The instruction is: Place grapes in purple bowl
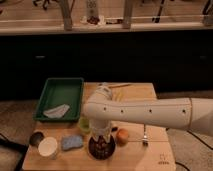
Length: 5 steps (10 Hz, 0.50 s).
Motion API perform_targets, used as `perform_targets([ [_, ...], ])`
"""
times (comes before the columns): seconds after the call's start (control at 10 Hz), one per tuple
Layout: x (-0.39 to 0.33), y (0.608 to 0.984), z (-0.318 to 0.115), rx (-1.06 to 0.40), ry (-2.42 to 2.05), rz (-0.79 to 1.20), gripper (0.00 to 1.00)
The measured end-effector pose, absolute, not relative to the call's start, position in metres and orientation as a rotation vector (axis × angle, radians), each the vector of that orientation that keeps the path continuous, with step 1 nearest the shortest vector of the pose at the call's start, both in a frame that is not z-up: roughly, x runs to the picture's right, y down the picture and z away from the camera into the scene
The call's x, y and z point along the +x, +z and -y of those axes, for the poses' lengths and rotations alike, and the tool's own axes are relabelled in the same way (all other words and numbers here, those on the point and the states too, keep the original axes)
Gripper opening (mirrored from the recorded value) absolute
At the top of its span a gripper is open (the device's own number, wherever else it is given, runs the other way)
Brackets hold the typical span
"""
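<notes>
The grapes (101, 145) lie inside the purple bowl (93, 149), as a small dark brownish bunch in the middle of it; which way the bunch points, or where its long axis goes, cannot be told, because it shows only as a rounded dark mass; the bowl stands on the wooden worktop (150, 155), near the front edge and a little left of the middle.

The claw (101, 136) is directly above the bowl, pointing down, at the end of the white arm (150, 112) that comes in from the right side; whether its lower end is touching the grapes or clear of them I cannot tell; I also cannot tell if it has hold of the bunch.

Just to the right of the bowl is an orange round fruit (122, 136), near but apart from it; further right a fork (144, 138) lies on the worktop; to the left of the bowl is a blue sponge (72, 142), then a white cup (48, 147) and a small dark cup (35, 138); a small light-green cup (83, 124) stands behind the bowl, partly hidden by the arm; a green tray (75, 90) sits at the back left, with a pale cloth (56, 111) in it.
</notes>
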<state>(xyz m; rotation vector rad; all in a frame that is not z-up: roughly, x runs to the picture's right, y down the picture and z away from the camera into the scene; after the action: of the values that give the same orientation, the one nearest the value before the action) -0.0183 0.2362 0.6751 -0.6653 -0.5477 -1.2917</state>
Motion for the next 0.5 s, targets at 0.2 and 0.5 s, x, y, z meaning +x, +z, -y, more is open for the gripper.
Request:
perform_targets([
  [0.2, -0.0186, 0.6757, -0.2359, -0.668, -1.292, 0.546, 0.8],
  [0.5, -0.0199, 0.678, -0.2366, -0.674, -1.291, 0.549, 0.8],
])
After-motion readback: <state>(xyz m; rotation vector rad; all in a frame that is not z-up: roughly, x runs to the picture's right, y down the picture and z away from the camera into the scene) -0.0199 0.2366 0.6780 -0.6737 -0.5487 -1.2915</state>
